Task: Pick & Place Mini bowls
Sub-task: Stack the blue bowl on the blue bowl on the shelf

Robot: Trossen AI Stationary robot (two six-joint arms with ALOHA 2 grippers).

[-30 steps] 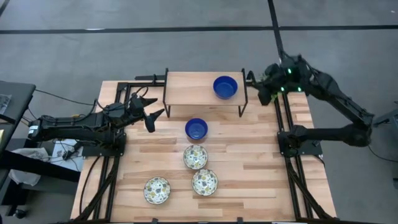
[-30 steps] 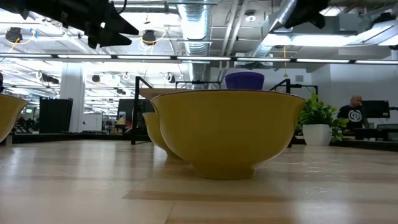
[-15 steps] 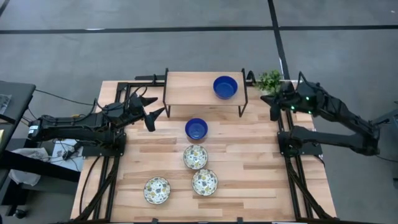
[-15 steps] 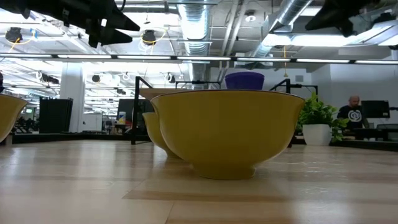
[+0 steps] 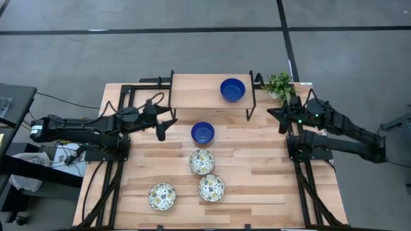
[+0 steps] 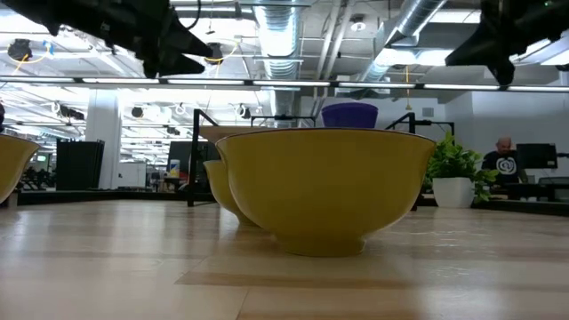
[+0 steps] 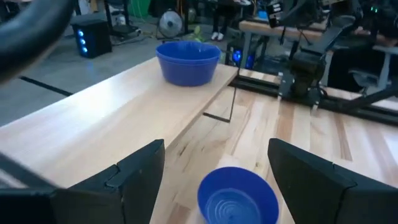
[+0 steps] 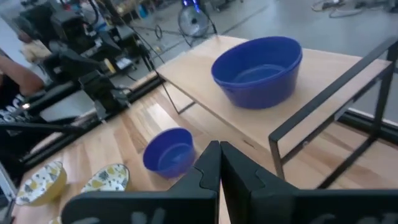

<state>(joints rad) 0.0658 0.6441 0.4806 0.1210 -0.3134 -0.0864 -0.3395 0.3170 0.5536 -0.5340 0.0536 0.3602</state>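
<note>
Left pincer (image 5: pixel 166 123) fingers apart, empty, above desk (image 5: pixel 270 160) just left of blue bowl (image 5: pixel 202 133). Right pincer (image 5: pixel 275 116) fingers together, at right edge. Second blue bowl (image 5: pixel 232 89) on raised shelf (image 5: pixel 192 93). Three patterned bowls (image 5: pixel 201 161) near side.

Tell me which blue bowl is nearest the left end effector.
The blue bowl on the tabletop, just ahead of the open left end effector. The other blue bowl sits raised on the shelf.
</note>
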